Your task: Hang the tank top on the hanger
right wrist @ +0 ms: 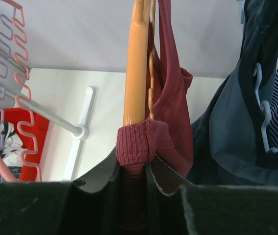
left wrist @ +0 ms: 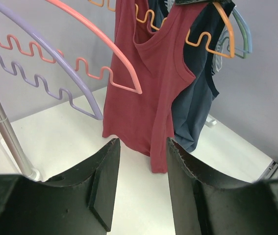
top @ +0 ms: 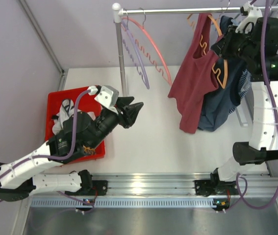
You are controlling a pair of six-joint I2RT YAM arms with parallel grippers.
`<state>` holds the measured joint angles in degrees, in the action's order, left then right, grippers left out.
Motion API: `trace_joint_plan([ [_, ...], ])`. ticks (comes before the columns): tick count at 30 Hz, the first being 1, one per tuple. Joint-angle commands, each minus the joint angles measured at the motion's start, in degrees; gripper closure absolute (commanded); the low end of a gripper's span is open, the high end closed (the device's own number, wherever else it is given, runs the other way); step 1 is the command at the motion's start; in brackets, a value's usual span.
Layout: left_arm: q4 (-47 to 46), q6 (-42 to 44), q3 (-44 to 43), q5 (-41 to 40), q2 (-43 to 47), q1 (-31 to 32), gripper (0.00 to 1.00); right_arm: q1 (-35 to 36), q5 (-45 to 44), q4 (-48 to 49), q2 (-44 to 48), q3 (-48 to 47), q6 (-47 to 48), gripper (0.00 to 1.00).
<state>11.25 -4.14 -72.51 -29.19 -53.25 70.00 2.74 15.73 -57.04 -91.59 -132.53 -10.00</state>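
The maroon tank top [top: 192, 83] hangs from the rail on the orange hanger [top: 220, 73], draped mostly to its left side. My right gripper [top: 225, 44] is up at the hanger's right arm. In the right wrist view it [right wrist: 135, 159] is shut on the top's ribbed shoulder strap [right wrist: 136, 142], which wraps the end of the orange hanger arm [right wrist: 136, 63]. My left gripper [top: 136, 110] is open and empty high over the table, pointing toward the tank top [left wrist: 148, 83] and apart from it. The hanger's wavy bar [left wrist: 210, 36] shows above.
A dark blue-grey top [top: 224, 105] hangs right behind the tank top. A pink-red hanger [top: 153, 49] and a lilac hanger [top: 136, 56] hang on the rail [top: 178, 10] near its upright pole [top: 121, 54]. A red bin [top: 55, 112] with clothes sits at the left.
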Motion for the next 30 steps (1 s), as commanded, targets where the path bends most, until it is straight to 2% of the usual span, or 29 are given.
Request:
trace_joint_plan([
  [1,-0.3,0.5,0.4,-0.8,0.8,-0.1,0.53,-0.9,0.6,8.4,-0.3,-2.9,1.1,1.0],
  [18,1.0,-0.7,1.3,-1.0,0.5,-0.1,0.53,-1.0,0.7,11.6,1.9,6.6,0.5,0.97],
  [19,0.9,-0.7,1.7,-1.7,0.6,-0.1,0.53,-1.0,0.5,12.4,2.3,7.5,0.1,0.94],
  [20,1.0,-0.8,1.8,-1.9,0.7,-0.1,0.52,-1.0,0.2,12.9,3.4,8.5,-0.2,0.84],
  [22,1.3,-1.5,1.8,-2.6,0.7,-0.1,0.52,-1.0,-0.2,14.7,5.5,11.6,-1.0,0.76],
  [23,1.4,-1.8,1.8,-3.2,0.7,-0.1,0.52,-0.9,-0.2,14.8,6.2,13.1,-1.2,0.67],
  [25,1.7,-2.3,1.8,-3.2,0.8,-0.1,0.52,-0.9,-0.1,15.2,8.0,14.2,-1.6,0.56],
  [26,1.8,-2.4,1.8,-3.3,0.8,0.0,0.52,-1.0,-0.2,15.5,8.8,15.6,-1.9,0.46],
  [30,2.5,-2.7,1.6,-3.9,1.0,-0.1,0.52,-1.0,-1.0,16.3,13.4,19.6,-2.4,0.25],
])
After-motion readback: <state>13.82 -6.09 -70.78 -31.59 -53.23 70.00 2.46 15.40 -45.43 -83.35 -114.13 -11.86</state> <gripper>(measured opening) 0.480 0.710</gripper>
